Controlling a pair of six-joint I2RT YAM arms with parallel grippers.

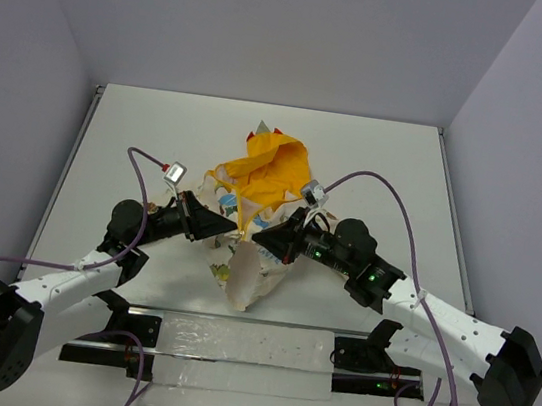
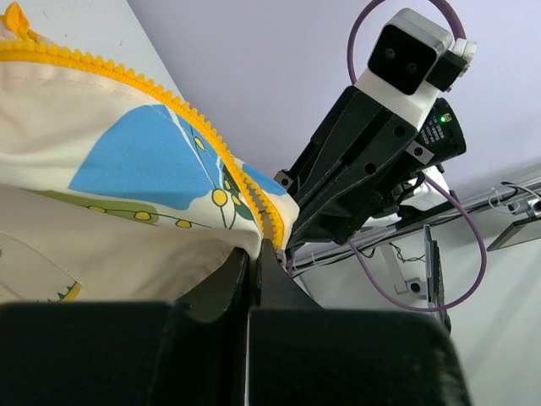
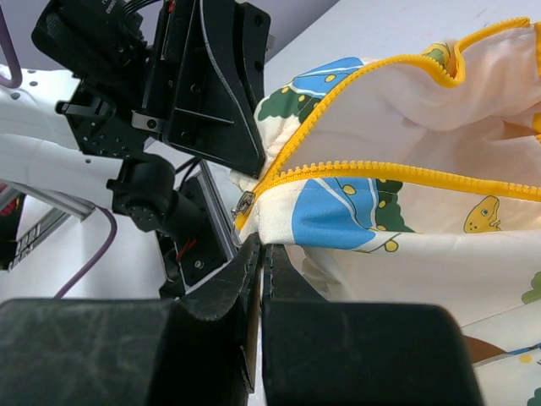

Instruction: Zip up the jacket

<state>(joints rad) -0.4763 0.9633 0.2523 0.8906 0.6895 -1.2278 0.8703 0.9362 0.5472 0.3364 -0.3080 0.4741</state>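
Top camera looks down from behind; close wrist cameras face each other across the jacket (image 3: 406,211)

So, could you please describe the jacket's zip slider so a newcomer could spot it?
On the white table, the cream jacket is bunched between the left gripper and right gripper. Its two yellow rows of zip teeth converge near the right gripper. There sits the slider: small and silvery, unlike the yellow teeth.

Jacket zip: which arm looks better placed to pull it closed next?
Probably left. The left fingers pinch where the yellow tooth rows meet, by the slider; the right fingers grip fabric just below, better for anchoring.
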